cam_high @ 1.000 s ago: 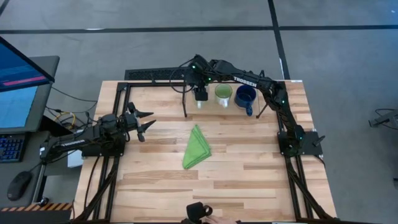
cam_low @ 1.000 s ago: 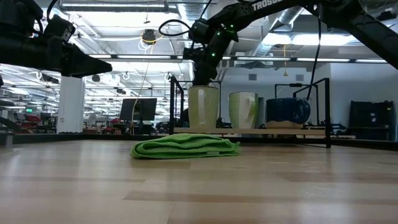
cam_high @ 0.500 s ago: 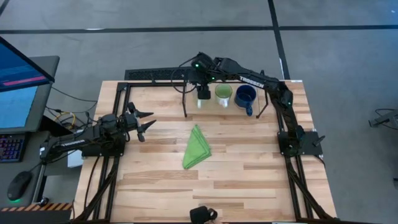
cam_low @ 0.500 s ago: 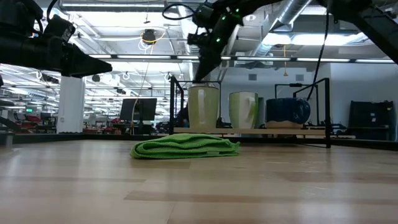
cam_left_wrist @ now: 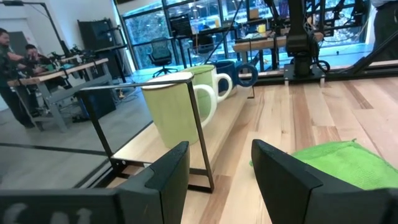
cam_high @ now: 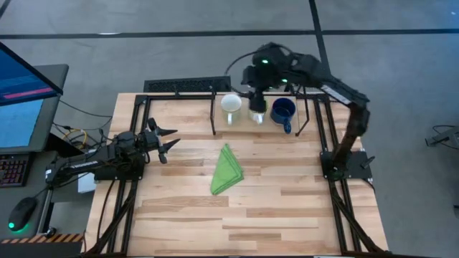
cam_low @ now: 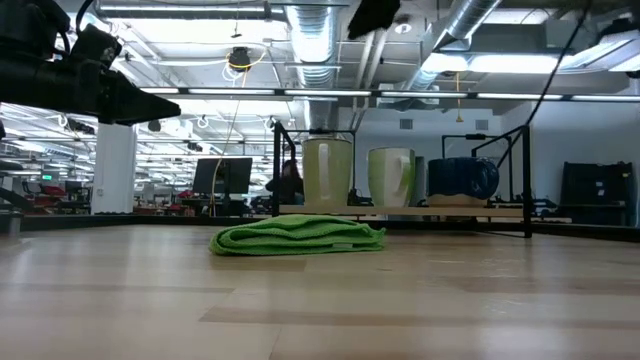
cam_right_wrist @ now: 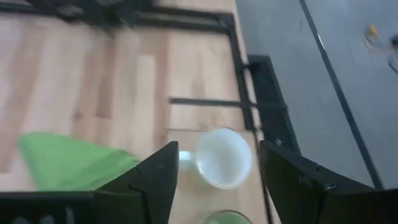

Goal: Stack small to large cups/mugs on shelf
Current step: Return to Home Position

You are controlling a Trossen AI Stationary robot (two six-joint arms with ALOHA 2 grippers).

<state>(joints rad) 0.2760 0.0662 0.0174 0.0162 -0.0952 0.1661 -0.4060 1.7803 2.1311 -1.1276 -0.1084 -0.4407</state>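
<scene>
**Three mugs in a row on the shelf; both grippers empty**

At the table's left edge the left gripper [cam_high: 165, 140] hangs above the wood with its fingers spread and nothing between them, pointing across the table towards the right arm.

A folded green cloth [cam_high: 228, 170] lies mid-table, in front of the shelf and apart from it.

On the shelf, at the table's far edge, three mugs stand upright, side by side:
- The white mug [cam_high: 231, 105] is leftmost, with its handle turned to the front.
- The light green mug [cam_low: 392, 176] is in the middle.
- The dark blue mug [cam_high: 283, 110] is rightmost, with its handle also to the front.

The right gripper [cam_right_wrist: 217, 163] hangs well above the row, roughly over the green mug. Its fingers are wide apart and it grips nothing. The right arm's base sits at the table's right edge.
</scene>
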